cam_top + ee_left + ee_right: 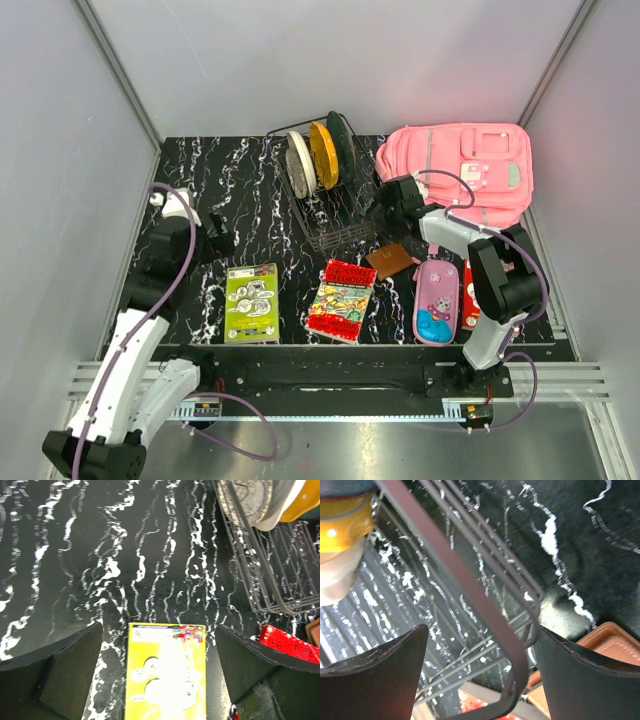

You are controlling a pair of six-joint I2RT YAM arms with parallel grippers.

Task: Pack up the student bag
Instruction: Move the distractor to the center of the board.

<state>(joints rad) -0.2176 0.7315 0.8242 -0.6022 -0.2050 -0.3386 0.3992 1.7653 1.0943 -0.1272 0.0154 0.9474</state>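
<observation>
Student bag (470,175): large, soft pink fabric backpack with rounded corners, lying flat at the far right of the black, white-veined marble table (200,170). Wire dish rack (335,225): thin dark rods holding upright round plates (322,155). Right gripper (388,205): just beside the bag's left edge, over the rack's corner, fingers spread wide, clamping nothing. Left gripper (220,240): well apart from the bag, fingers spread wide, empty, above a glossy yellow-green book (251,302).
</observation>
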